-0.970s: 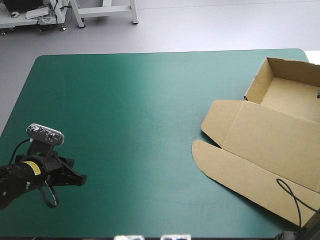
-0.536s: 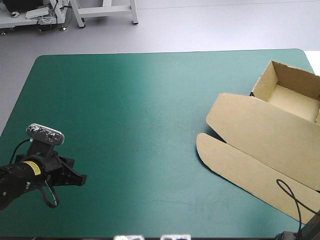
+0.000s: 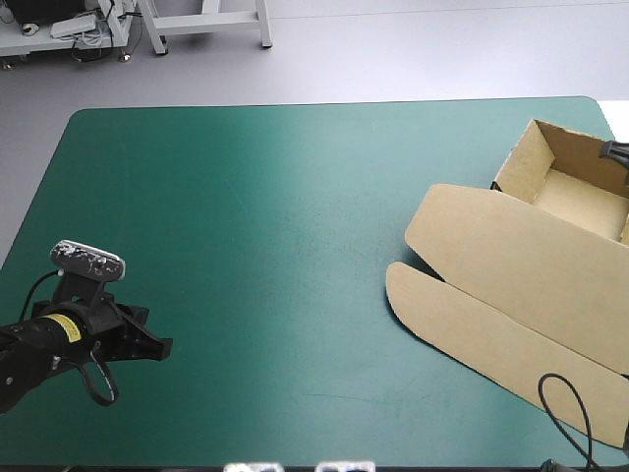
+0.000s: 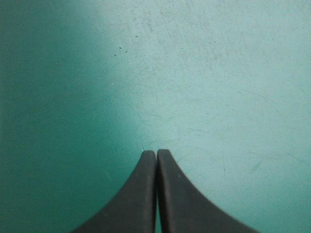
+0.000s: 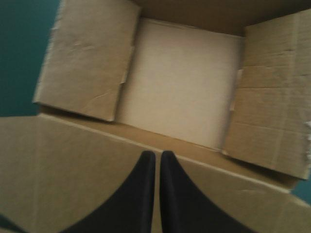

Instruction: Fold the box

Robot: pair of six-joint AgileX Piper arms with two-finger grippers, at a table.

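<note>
The brown box [image 3: 511, 265] lies at the table's right side as an open tray [image 3: 580, 197] with its lid flat toward the middle. A rounded flap [image 3: 462, 329] lies along the lid's near side. My right gripper [image 5: 158, 153] is shut with nothing in it and hovers over the lid [image 5: 73, 160], just short of the tray's floor [image 5: 180, 82]. In the high view a black piece [image 3: 614, 152] of that arm shows above the tray at the picture's right edge, and its cable and another part show at the lower right corner. My left gripper [image 3: 159, 346] [image 4: 156, 151] is shut and empty, well above bare teal-green cover near the front left corner.
The teal-green cover [image 3: 256, 216] stretches bare between the left gripper and the box. The box's right part runs past the table's right edge in the high view.
Earlier the box slid and turned a little toward the right edge. Since then a black piece of the right arm has appeared above the tray. The left arm has barely shifted.
</note>
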